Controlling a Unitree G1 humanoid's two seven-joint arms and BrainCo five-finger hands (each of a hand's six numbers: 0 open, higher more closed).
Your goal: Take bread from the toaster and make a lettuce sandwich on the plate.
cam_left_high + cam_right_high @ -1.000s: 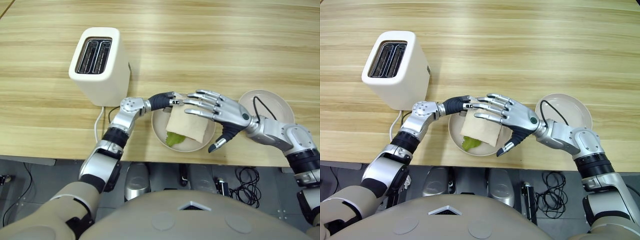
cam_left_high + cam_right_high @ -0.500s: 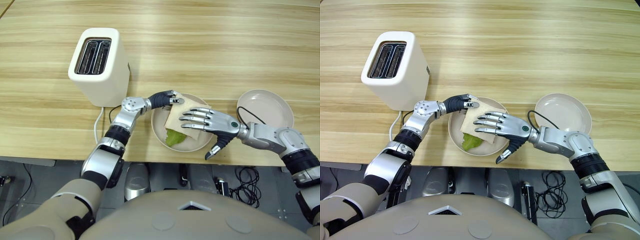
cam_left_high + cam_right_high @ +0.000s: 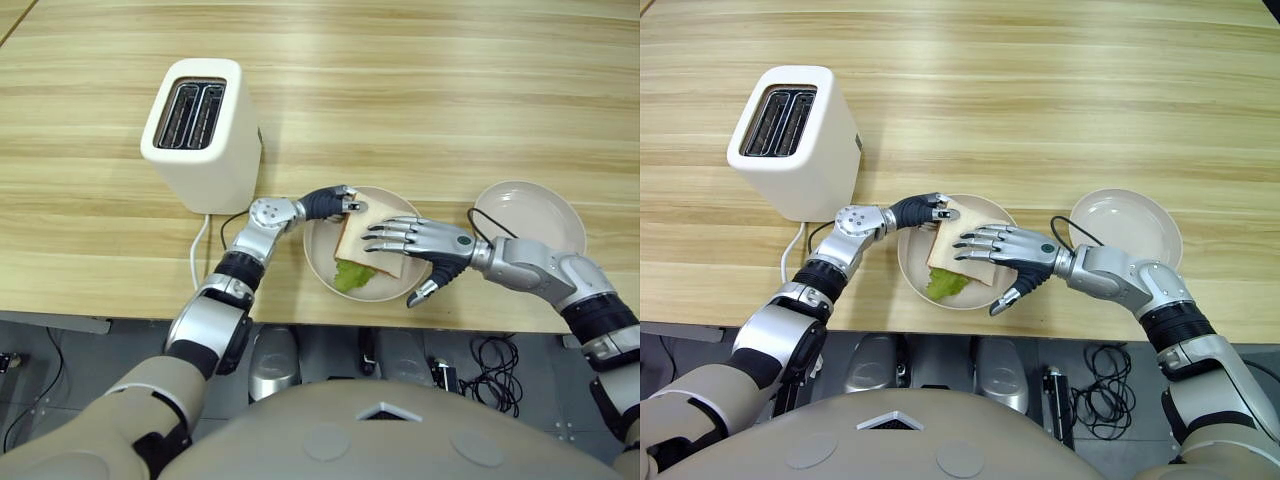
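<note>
The bread is lying on the plate at lower centre, over the lettuce, which is poking out toward the lower left. The slice is sitting skewed, one corner pointing to the upper left; its long axis seems to be running from there to the lower right, though the far end is being covered. The left hand is pinching that upper-left corner. The right hand is lying flat on the slice, fingers spread and gripping nothing. The toaster is standing at upper left, and a second plate is sitting at right.
</note>
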